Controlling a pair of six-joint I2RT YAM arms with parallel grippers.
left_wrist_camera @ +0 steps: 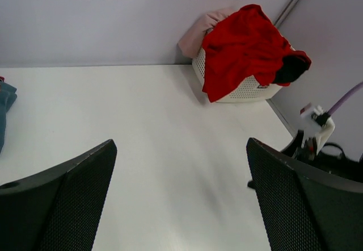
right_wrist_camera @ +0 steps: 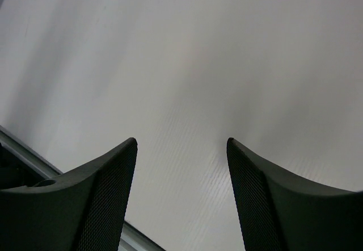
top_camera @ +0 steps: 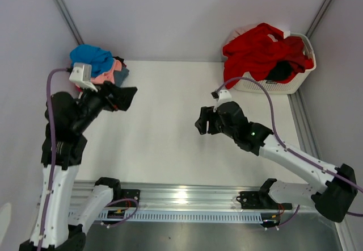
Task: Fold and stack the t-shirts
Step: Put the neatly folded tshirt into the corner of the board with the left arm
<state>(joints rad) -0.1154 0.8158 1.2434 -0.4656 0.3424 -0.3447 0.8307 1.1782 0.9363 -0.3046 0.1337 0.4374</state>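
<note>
A stack of folded t-shirts sits at the table's back left: a bright blue one (top_camera: 91,55) on top, salmon pink (top_camera: 106,75) and slate blue (top_camera: 121,77) below. A red t-shirt (top_camera: 258,49) and a black one (top_camera: 279,69) hang over the white basket (top_camera: 295,83) at the back right; they also show in the left wrist view, red (left_wrist_camera: 244,46) and black (left_wrist_camera: 292,68). My left gripper (top_camera: 126,98) is open and empty just right of the stack. My right gripper (top_camera: 202,121) is open and empty over the table's middle.
The white table (top_camera: 164,132) has grey walls behind and at both sides. A metal rail (top_camera: 181,197) runs along the near edge, also seen in the right wrist view (right_wrist_camera: 22,149). A pale pink cloth (left_wrist_camera: 198,29) sticks out behind the basket.
</note>
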